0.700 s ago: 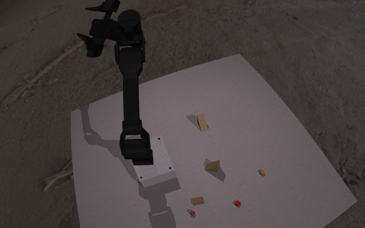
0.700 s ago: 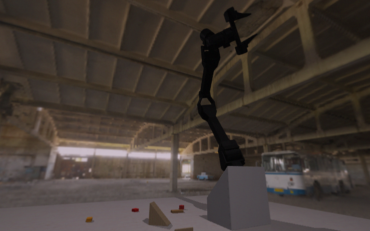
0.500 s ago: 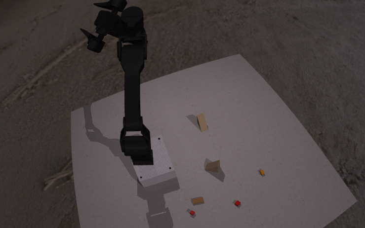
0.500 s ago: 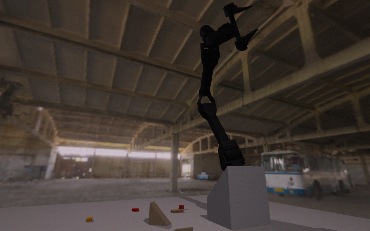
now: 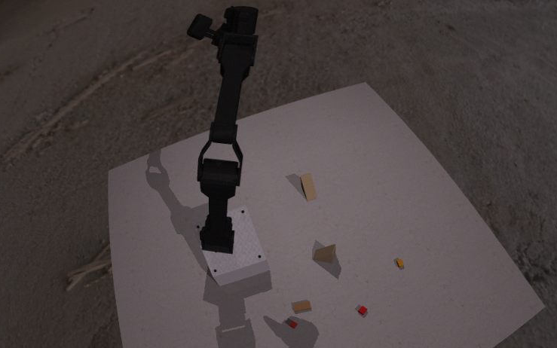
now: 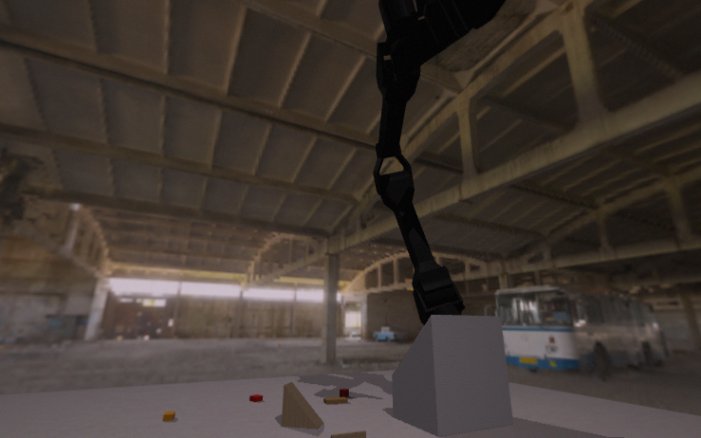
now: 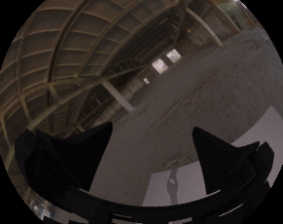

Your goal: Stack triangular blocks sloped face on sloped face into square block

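Observation:
One tan triangular block (image 5: 325, 253) (image 6: 298, 408) stands on the table (image 5: 380, 129) (image 6: 15, 408) with its sloped side showing in the exterior view. The other tan triangular block (image 5: 309, 186) (image 6: 348, 434) lies apart from it, towards the back in the top view; the exterior view shows only its top edge at the frame's bottom. The blocks do not touch. My gripper (image 7: 154, 129) is open and empty, its two dark fingers wide apart in the wrist view. It is raised high, far from both blocks. Its fingertips cannot be made out in the top and exterior views.
The arm stands on a white pedestal (image 5: 246, 246) (image 6: 470, 375) left of the blocks in the top view. Near the front lie an orange-brown bar (image 5: 301, 306) (image 6: 335, 400) and two small red blocks (image 5: 362, 310) (image 5: 293, 325). A small orange block (image 5: 399, 262) (image 6: 169, 416) lies to the right.

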Available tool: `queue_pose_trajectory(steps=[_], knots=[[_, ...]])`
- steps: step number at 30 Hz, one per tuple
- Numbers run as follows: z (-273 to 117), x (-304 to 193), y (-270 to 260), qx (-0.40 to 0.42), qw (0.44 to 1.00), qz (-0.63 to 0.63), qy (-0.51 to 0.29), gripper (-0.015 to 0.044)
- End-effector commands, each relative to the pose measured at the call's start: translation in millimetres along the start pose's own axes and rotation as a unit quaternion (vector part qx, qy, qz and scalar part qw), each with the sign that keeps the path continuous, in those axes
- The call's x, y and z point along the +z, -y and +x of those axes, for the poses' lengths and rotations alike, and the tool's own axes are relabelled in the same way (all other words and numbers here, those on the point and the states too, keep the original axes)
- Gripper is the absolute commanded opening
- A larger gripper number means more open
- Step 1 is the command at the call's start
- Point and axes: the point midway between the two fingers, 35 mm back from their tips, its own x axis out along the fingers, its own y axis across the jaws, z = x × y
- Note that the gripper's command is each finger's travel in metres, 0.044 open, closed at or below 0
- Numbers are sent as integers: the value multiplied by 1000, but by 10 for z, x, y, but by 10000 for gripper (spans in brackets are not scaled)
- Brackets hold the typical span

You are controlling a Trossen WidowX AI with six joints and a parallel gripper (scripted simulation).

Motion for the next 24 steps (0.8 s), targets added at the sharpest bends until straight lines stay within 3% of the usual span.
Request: queue_pose_trajectory(steps=[1, 5, 10, 17, 24], knots=[[114, -63, 588, -89, 986, 144, -9, 440], [179, -225, 1266, -196, 933, 301, -5, 440], [133, -527, 2063, -327, 822, 466, 24, 440], [-160, -1101, 3052, -501, 597, 617, 109, 440], [-687, -1752, 3823, -644, 335, 643, 244, 440]])
